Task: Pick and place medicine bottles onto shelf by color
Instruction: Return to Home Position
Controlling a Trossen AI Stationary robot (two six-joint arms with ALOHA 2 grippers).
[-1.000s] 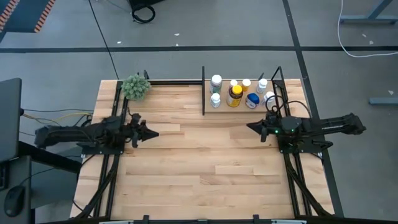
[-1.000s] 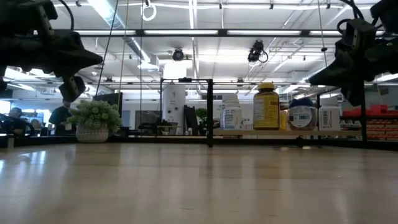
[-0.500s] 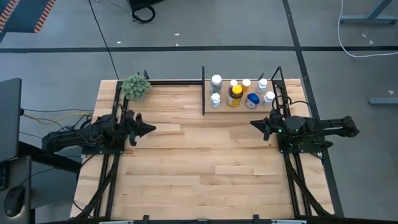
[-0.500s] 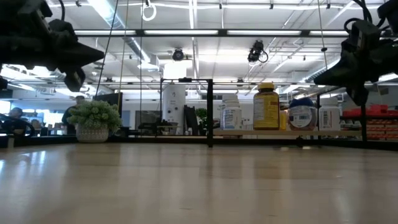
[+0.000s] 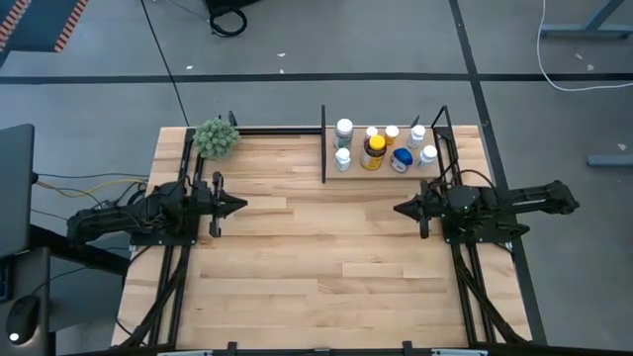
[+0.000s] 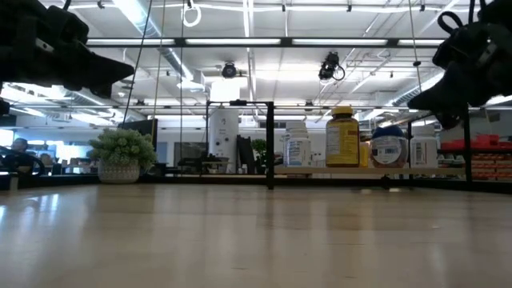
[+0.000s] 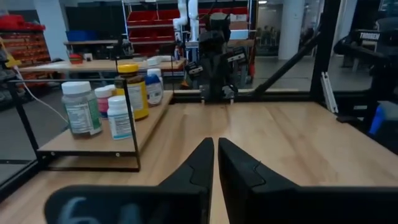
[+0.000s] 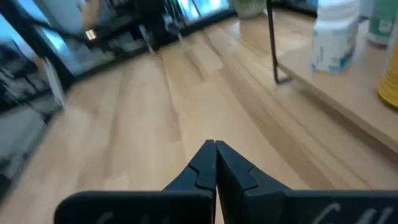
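Bottles [image 5: 373, 150] on shelf [image 7: 87, 142] | left gripper [image 7: 216, 144] closed, empty | right gripper [image 8: 215, 145] closed, empty

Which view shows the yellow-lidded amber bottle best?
The low view: the amber bottle stands whole, side-on. The high view shows mainly its lid; in the left wrist view a rod crosses it; the right wrist view catches only an edge.

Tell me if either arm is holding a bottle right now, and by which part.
Nothing is held: the left gripper and the right gripper both have jaws shut and empty.
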